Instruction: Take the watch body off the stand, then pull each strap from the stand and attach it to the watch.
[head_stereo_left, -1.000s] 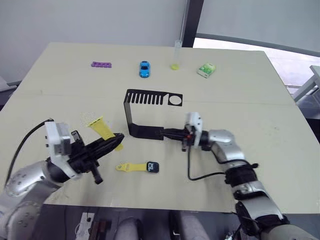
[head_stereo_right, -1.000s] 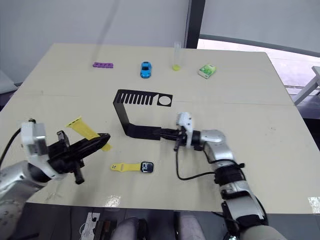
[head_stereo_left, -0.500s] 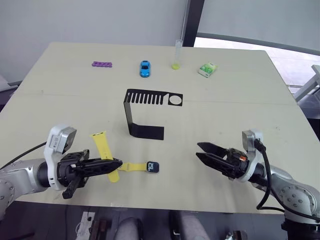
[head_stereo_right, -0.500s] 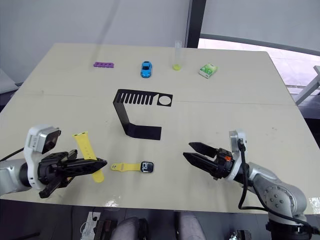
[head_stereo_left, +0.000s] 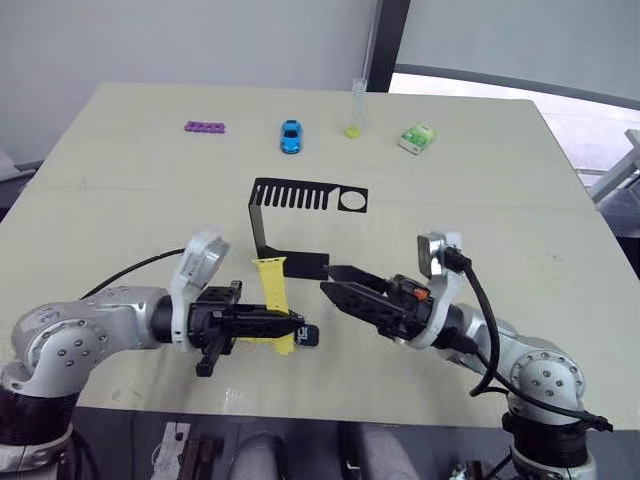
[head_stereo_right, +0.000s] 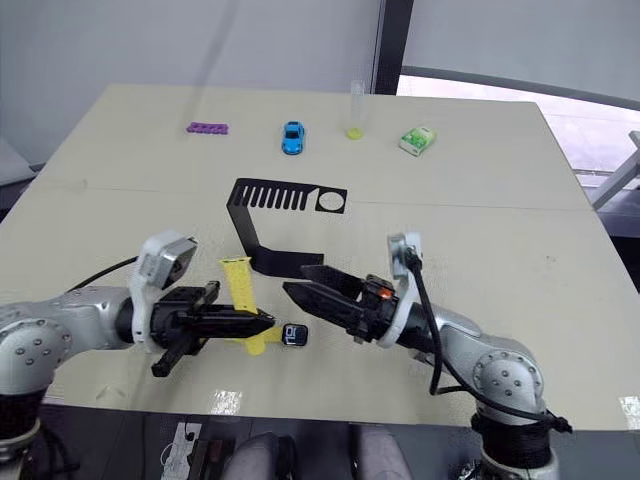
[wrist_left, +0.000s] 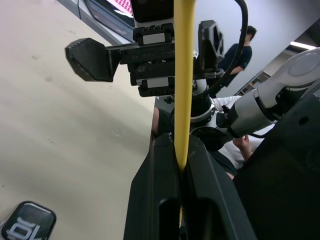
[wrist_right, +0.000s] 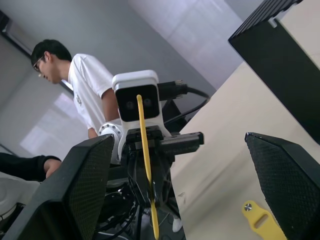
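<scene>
Yellow flexible strap (head_stereo_left: 272, 288) stands upright, pinched in the left gripper (head_stereo_left: 290, 325) jaws just beside the dark square watch body (head_stereo_right: 293, 335) for attaching; right gripper (head_stereo_right: 300, 284) jaws spread, facing it.

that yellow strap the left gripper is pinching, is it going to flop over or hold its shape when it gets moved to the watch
The yellow strap stands nearly upright in the left gripper, so it probably holds its shape over short moves. It is thin and narrow, so it likely bends under sideways pressure. Pinched near its middle, it may pivot between the fingers.
</scene>
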